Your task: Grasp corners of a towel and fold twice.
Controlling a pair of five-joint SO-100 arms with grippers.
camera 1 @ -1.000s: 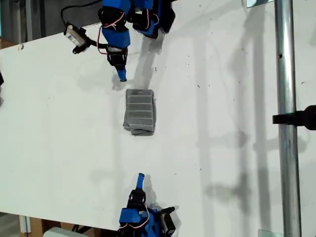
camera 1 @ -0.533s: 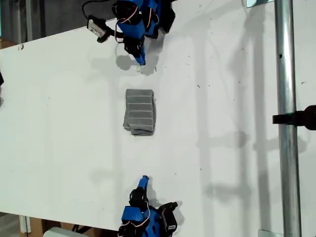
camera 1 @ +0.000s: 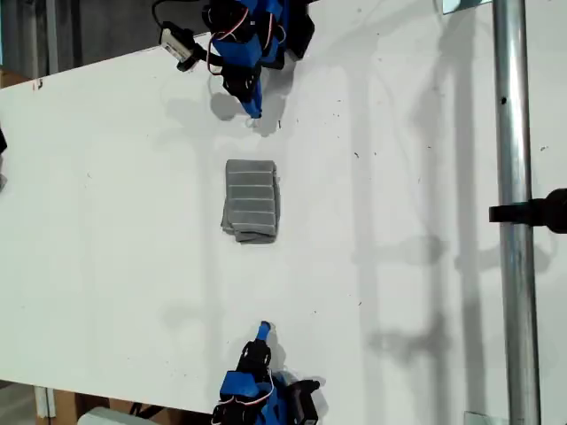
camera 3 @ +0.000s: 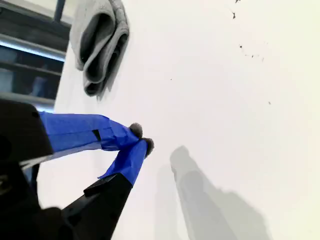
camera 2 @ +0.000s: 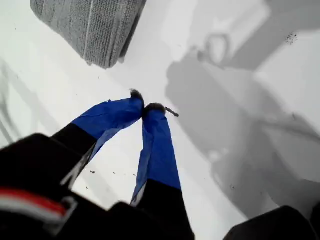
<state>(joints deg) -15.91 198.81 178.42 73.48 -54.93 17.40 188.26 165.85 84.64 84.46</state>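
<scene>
Now the grey white-striped soft towel lies folded small on the white table; my first tool and second tool, both pinched empty, sit apart from it, so folding looks complete.

My first hand is showing two slim fingers wrapped in blue tape, dark rubbery nubs at their tips, growing out of a black body with a red stripe. My second hand is wearing the same blue tape and dark tips (black plastic beneath). In the exterior view, red and white wires are looping over blue arm shells.
</scene>
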